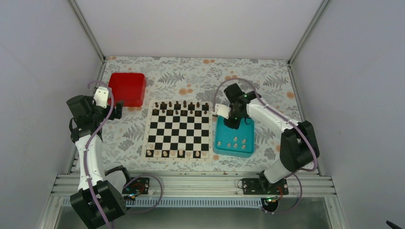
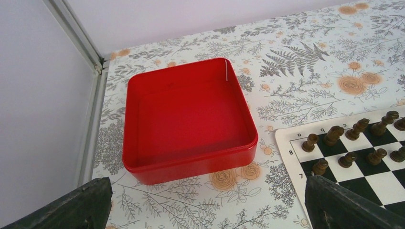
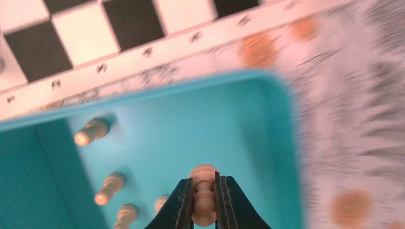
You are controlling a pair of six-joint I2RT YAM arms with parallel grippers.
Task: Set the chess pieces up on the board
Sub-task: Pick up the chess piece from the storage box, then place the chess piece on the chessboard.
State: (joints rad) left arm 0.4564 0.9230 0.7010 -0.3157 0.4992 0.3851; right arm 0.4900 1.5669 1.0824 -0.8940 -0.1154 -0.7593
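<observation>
Floral table [image 1: 191,71], one chessboard [image 1: 178,131], red tray [image 1: 127,88], teal tray [image 1: 233,153], left tool [image 2: 206,200] wide, right tool [image 3: 204,193] gripping one pawn [image 3: 203,173]

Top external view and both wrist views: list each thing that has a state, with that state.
red tray, empty.
teal tray, holds loose light pawns.
chessboard, dark pieces on far two rows, light pieces on nearest row, plus one pawn at the left end of the second row.
left gripper, open, holding nothing.
right gripper, shut on a light pawn over the teal tray.

checkered board [image 1: 177,131], dark pieces [image 1: 180,107] on its two far rows, light pieces [image 1: 176,153] along the near row (one pale pawn [image 3: 204,212] clamped in the right gripper [image 3: 204,182]).
</observation>
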